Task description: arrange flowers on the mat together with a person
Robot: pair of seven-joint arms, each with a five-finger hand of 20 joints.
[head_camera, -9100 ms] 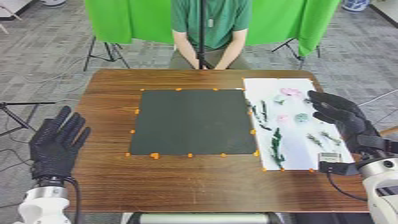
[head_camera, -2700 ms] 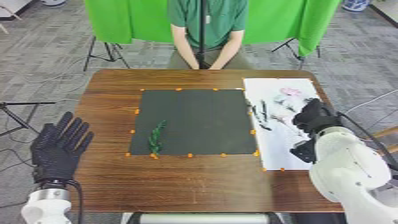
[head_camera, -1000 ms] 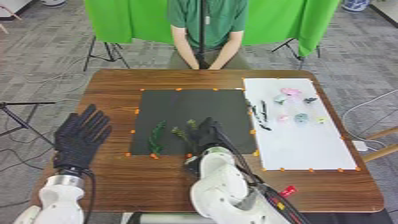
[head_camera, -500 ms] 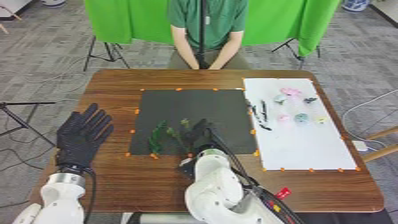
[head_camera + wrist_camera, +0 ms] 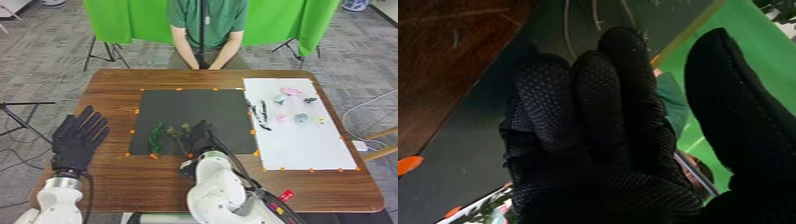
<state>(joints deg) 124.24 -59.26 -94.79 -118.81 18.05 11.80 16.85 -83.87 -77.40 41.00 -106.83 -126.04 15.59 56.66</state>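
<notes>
In the head view my right hand (image 5: 201, 134) is low over the dark mat (image 5: 191, 107), mostly closed, beside a pair of small-headed sprigs (image 5: 186, 129). A long green leafy stem (image 5: 156, 137) lies left of them. In the right wrist view my right hand (image 5: 598, 110) has relaxed fingers and its thumb apart; thin stems (image 5: 567, 25) lie beyond the fingertips. My left hand (image 5: 78, 140) is open at the table's left. On the white sheet (image 5: 311, 150) are a pink flower (image 5: 290, 91), a teal flower (image 5: 301, 118) and dark leafy stems (image 5: 264, 111).
Orange markers (image 5: 189, 155) edge the dark mat. The wooden table (image 5: 133, 185) extends around mat and sheet. At the far side, a black pole (image 5: 202, 30) stands behind the table edge.
The green stem and the sprigs have gone from the white sheet to the dark mat. My right hand came left from the sheet; lately the sprigs have shifted slightly beside it. My left hand moved a little right.
</notes>
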